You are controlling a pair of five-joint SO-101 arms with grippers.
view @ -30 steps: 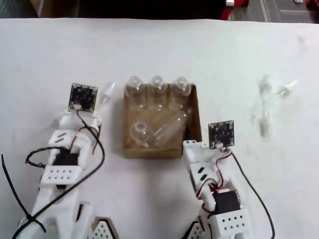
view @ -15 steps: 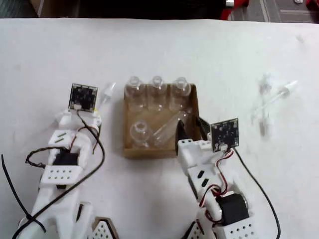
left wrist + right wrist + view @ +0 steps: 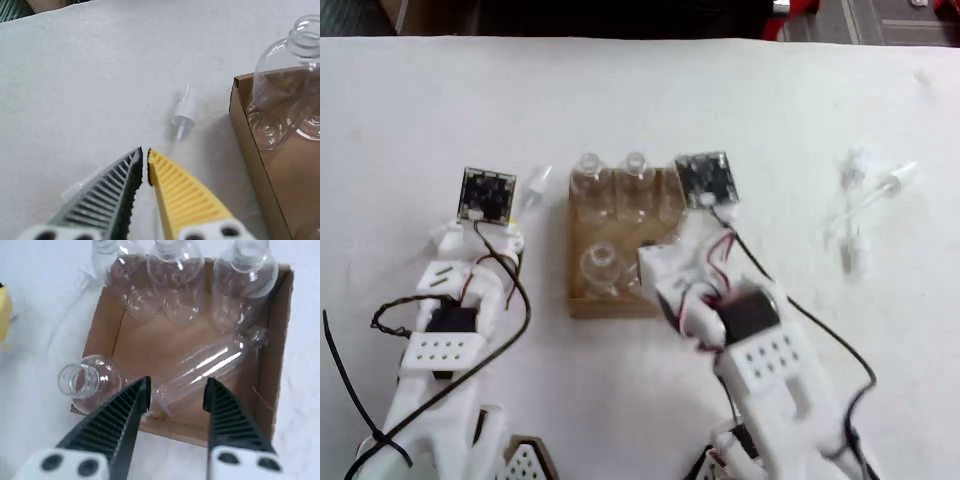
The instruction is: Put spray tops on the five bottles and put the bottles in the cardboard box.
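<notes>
Overhead, on the white table (image 3: 740, 100), we find the cardboard box (image 3: 274, 355) under the right gripper (image 3: 177, 385), whose jaws stand apart above a lying bottle (image 3: 205, 365); four upright bottles (image 3: 82, 380) share the box. The left gripper (image 3: 145, 152), closed on nothing, sits near a spray top (image 3: 182, 114) lying on the table just beside the box.

Cardboard box (image 3: 272, 370) brown; bottles (image 3: 205, 367) clear. Left gripper (image 3: 145, 152): one finger yellow, one grey-black, both ribbed. Right gripper (image 3: 177, 382) fingers black, ribbed; table (image 3: 75, 75) white.
</notes>
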